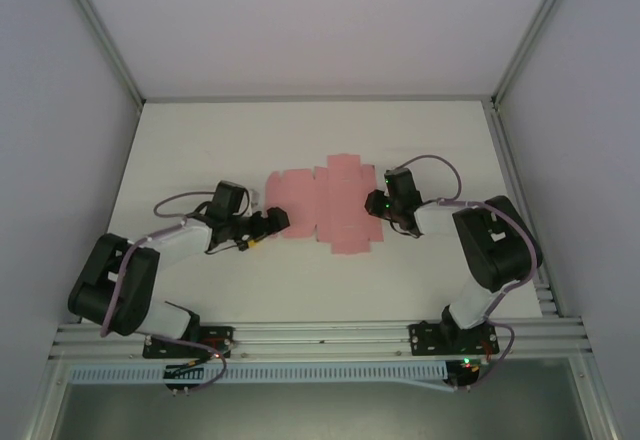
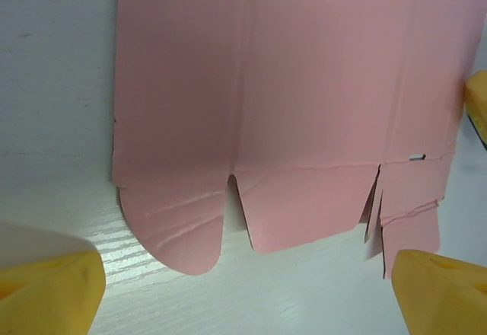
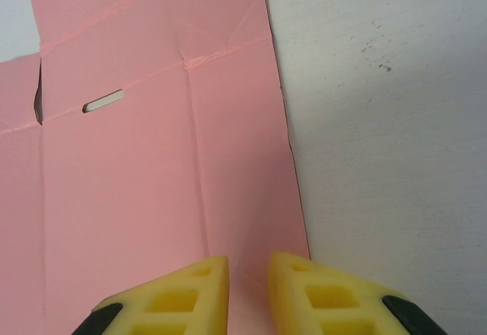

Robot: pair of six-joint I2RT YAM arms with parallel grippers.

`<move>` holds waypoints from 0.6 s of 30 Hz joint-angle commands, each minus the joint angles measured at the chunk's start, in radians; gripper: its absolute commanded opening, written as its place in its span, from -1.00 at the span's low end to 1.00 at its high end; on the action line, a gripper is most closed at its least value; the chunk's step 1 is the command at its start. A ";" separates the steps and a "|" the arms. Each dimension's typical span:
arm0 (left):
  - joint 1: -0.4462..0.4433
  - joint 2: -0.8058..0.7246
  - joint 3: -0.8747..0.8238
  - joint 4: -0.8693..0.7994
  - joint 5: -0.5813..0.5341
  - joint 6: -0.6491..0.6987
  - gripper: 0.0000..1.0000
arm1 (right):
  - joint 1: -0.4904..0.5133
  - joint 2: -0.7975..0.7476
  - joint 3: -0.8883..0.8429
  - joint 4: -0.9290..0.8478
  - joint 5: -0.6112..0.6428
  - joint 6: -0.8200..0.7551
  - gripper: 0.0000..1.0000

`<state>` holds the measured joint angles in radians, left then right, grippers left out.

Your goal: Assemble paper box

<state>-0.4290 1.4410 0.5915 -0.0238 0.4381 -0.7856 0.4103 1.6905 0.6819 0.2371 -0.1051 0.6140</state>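
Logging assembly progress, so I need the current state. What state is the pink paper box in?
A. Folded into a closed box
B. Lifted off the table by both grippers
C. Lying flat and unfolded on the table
C: the paper box lies spread flat on the table, with its flaps unfolded against the surface.

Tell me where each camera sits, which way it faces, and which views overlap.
Top external: above and behind the arm bases, looking down at the table, the left claw, right claw and flat paper box.
Left wrist: on that arm, facing the box's tabbed edge; left claw fingers wide apart.
Right wrist: on that arm, facing the box's straight edge; right claw fingers narrowly apart.
Shared: all three see the pink box.
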 commanded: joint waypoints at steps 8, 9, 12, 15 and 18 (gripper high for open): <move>-0.019 0.073 -0.022 0.461 0.136 -0.004 0.88 | 0.006 0.092 -0.087 -0.285 -0.035 0.015 -0.60; -0.019 0.071 -0.022 0.479 0.134 -0.003 0.88 | 0.005 0.092 -0.088 -0.285 -0.035 0.015 -0.60; -0.020 0.075 -0.034 0.557 0.128 -0.014 0.89 | 0.005 0.097 -0.089 -0.284 -0.039 0.012 -0.60; -0.019 0.087 -0.062 0.691 0.144 -0.050 0.88 | 0.005 0.103 -0.091 -0.283 -0.041 0.011 -0.60; -0.019 0.082 -0.080 0.808 0.148 -0.033 0.87 | 0.005 0.112 -0.097 -0.270 -0.047 0.009 -0.62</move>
<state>-0.4408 1.5150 0.5278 0.5755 0.5491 -0.8219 0.4095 1.6985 0.6758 0.2485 -0.1131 0.6136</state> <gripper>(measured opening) 0.937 0.194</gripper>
